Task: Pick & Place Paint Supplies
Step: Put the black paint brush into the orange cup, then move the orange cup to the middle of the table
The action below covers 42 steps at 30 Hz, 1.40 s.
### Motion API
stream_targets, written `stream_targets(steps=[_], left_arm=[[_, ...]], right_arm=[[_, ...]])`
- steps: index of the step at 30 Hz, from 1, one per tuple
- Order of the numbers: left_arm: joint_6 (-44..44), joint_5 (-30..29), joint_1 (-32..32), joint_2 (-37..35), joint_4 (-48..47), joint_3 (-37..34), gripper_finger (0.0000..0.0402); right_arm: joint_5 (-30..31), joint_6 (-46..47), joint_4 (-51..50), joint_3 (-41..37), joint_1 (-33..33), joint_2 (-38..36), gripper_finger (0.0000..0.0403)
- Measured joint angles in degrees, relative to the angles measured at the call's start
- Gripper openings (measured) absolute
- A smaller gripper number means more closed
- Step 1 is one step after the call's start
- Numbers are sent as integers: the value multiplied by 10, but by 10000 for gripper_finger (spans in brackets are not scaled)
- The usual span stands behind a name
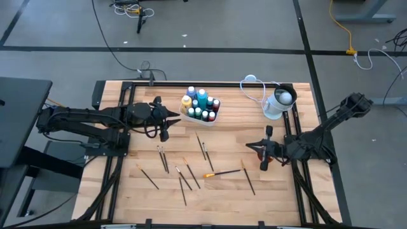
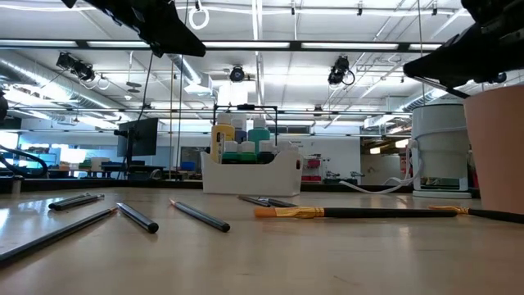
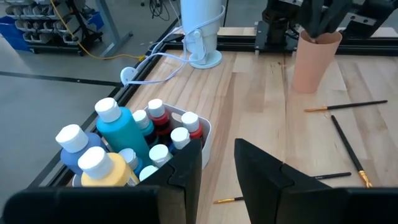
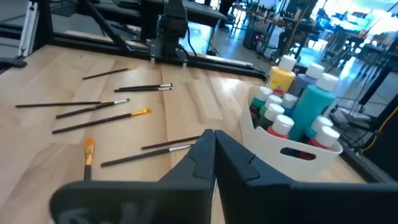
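Nine thin dark-handled brushes (image 1: 184,175), plus one orange-tipped brush (image 1: 222,172), lie scattered across the high view's lower centre. About ten white-capped paint bottles (image 1: 201,105) fill one white tray (image 1: 202,119) at upper centre. Left gripper (image 1: 165,133) hangs spread and empty beside it; right gripper (image 1: 264,163), pressed together, hovers at centre right.

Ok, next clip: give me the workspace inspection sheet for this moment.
Surface: wooden table, black frame rails at the sides.
Job's things: bottles upright in a white caddy; brushes scattered flat, one orange-tipped brush.
Clutter: round container; tan cup.
Grippers: left gripper beside the caddy, jaws open, empty; right gripper above the brushes, jaws shut, empty.
Cables: white cable at the container; more on the floor.
Surroundings: lab room, nobody seen.
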Motion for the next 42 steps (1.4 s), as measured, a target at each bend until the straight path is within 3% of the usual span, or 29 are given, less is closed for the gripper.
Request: stream_targets(steps=[12, 20, 23, 29, 36, 42], left_arm=[[0, -2, 0, 0, 0, 0, 103], [0, -2, 0, 0, 0, 0, 103], [0, -2, 0, 0, 1, 0, 103], [-4, -5, 0, 0, 25, 0, 103], [-14, -4, 0, 0, 30, 0, 103], [-29, -4, 0, 0, 28, 0, 103]], right_arm=[[6, -79, 20, 0, 30, -64, 61], [5, -81, 57, 23, 54, -108, 67], [-33, -84, -26, 88, 56, -110, 67], [-59, 32, -346, 291, 48, -42, 90], [-186, 217, -613, 457, 32, 90, 152], [-311, 337, -751, 514, 12, 180, 173]])
